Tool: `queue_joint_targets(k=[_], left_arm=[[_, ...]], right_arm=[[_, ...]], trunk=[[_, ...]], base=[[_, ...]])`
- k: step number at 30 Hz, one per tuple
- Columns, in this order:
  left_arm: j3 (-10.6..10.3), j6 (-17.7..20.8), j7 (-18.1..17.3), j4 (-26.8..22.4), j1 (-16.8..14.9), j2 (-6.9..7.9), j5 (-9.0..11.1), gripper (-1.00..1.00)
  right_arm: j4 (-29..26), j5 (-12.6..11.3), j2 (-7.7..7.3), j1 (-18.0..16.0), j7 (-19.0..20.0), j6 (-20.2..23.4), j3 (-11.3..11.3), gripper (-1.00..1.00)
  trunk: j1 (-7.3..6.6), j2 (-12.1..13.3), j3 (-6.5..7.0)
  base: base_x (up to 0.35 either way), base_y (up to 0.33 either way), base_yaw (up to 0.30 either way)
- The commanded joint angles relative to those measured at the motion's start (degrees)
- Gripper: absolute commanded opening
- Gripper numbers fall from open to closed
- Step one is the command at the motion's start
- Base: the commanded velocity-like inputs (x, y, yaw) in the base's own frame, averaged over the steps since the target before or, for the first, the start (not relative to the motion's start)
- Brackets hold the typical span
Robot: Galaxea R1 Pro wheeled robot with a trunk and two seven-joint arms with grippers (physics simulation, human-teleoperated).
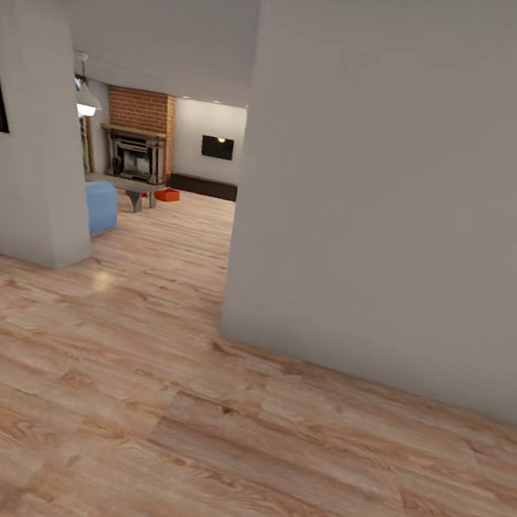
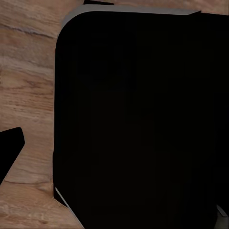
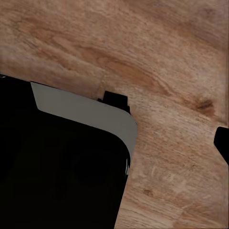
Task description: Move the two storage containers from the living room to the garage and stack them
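The robot stood in a hallway on a light wood floor (image 1: pixel 174 447). A big grey wall (image 1: pixel 406 191) stood close at about 2 o'clock, and another grey wall (image 1: pixel 20 166) stood at about 10 o'clock. Between them, far off at about 11 o'clock, the living room (image 1: pixel 173 167) opened up. It had a red brick fireplace (image 1: pixel 138 135), a blue sofa (image 1: pixel 100 207) and a small low table (image 1: pixel 131 187). One orange-red storage container (image 1: pixel 166 194) sat on the floor there, just beside the table and near the fireplace. A bit of red (image 1: pixel 130 195) showed under the table, too small to tell what it was. Both wrist views looked down at wood planks and a large black robot part (image 2: pixel 143 124) with a grey edge (image 3: pixel 90 117). Whether either arm's fingers were spread or pressed together could not be told.
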Motion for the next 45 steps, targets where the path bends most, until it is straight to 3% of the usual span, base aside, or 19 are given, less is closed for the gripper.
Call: queue_joint_targets(k=[1, 45], left_arm=[[0.0, 0.0, 0.0, 0.0, 0.0, 0.0, 0.6, 1.0], [0.0, 0.0, 0.0, 0.0, 0.0, -0.02, 0.6, 1.0]], right_arm=[[0.2, -0.6, -0.03, -0.1, 0.3, -0.4, 0.4, 1.0], [0.2, -1.0, -0.26, -0.1, 0.3, -0.4, 0.0, 1.0]], trunk=[[0.03, 0.0, -0.05], [0.03, 0.0, -0.05]], base=[[0.322, 0.0, 0.277], [0.322, 0.0, 0.294]])
